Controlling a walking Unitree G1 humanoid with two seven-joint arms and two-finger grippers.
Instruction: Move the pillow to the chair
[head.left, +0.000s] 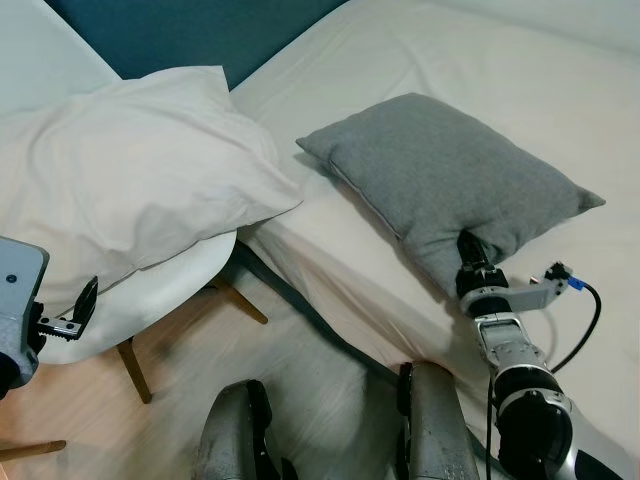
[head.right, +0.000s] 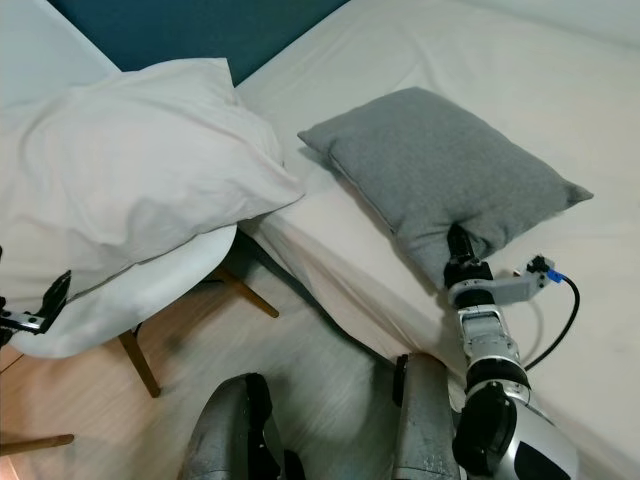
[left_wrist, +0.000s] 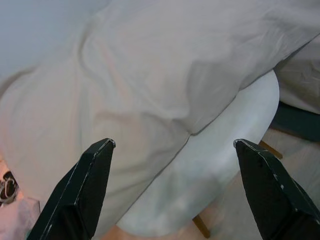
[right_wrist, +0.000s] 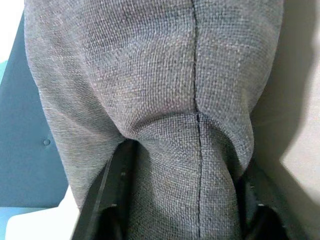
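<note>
A grey pillow (head.left: 450, 180) lies on the white bed (head.left: 560, 80), its near edge pinched. My right gripper (head.left: 470, 250) is shut on that near edge; in the right wrist view the grey fabric (right_wrist: 170, 100) bunches between the two black fingers (right_wrist: 117, 190). A white pillow (head.left: 130, 180) rests on a white chair (head.left: 175, 285) with wooden legs, at the left. My left gripper (left_wrist: 175, 185) stands open just in front of the white pillow (left_wrist: 150, 75) and the chair seat (left_wrist: 225, 150), holding nothing.
A dark blue headboard (head.left: 190, 35) stands behind the bed. The bed's dark frame edge (head.left: 300, 300) runs diagonally between the chair and the mattress. Wooden floor (head.left: 180, 400) lies below, with my own legs (head.left: 235, 430) at the bottom.
</note>
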